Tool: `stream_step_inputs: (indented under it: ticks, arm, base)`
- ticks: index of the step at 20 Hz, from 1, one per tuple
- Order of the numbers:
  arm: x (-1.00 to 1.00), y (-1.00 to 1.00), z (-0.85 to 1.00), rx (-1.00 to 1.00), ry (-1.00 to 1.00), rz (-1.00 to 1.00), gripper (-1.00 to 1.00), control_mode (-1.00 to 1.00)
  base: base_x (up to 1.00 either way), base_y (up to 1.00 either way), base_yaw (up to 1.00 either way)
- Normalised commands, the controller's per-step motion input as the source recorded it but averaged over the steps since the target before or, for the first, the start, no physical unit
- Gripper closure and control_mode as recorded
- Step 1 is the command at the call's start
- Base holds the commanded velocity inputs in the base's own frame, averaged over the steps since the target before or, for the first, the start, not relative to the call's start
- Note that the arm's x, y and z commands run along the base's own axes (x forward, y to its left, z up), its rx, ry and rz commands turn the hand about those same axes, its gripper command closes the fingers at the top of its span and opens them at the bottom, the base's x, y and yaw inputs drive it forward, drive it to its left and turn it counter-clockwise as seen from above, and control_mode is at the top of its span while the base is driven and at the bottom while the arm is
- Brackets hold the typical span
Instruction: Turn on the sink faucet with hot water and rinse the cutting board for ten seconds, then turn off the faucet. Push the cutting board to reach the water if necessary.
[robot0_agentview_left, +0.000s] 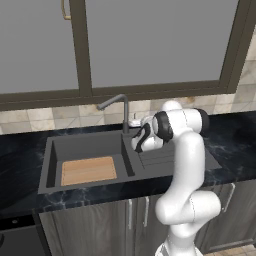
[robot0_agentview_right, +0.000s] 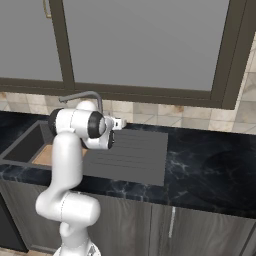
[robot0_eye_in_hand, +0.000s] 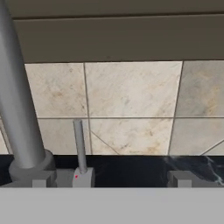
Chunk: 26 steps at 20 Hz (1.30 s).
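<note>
Two fingers (robot0_eye_in_hand: 107, 179) of mine stood spread wide, grasping nothing, straddling the thin upright lever (robot0_eye_in_hand: 79, 144) so I could nudge it toward hot. Just beside it rose the sink faucet (robot0_eye_in_hand: 17, 96) post. Farther off, the cutting board (robot0_agentview_left: 88, 170) lay flat in the sink (robot0_agentview_left: 50, 165), dry.

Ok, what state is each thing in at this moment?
faucet: off, no stream under the spout
lever: upright, untouched
cutting board: flat on the basin floor, looks dry
sink: holds just the board
gripper: open, close to the lever
</note>
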Motion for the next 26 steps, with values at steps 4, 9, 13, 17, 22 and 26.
stream_step_inputs:
  ticks: [4, 9, 13, 17, 22, 26]
  arm:
    - [0.14, 0.01, -0.01, 0.00, 0.00, 0.00, -1.00, -1.00]
    - [0.12, 0.04, 0.00, 0.00, 0.00, 0.00, -1.00, -1.00]
    - [0.17, 0.00, 0.00, 0.00, 0.00, 0.00, -1.00, -1.00]
    - [0.21, 0.00, 0.00, 0.00, 0.00, 0.00, -1.00, -1.00]
    - [0.11, 0.00, 0.00, 0.00, 0.00, 0.00, -1.00, -1.00]
    - [0.04, 0.00, 0.00, 0.00, 0.00, 0.00, -1.00, -1.00]
  base:
    - [0.00, 0.00, 0.00]
    - [0.00, 0.00, 0.00]
    - [0.00, 0.00, 0.00]
    - [0.00, 0.00, 0.00]
    - [0.00, 0.00, 0.00]
    - [0.00, 0.00, 0.00]
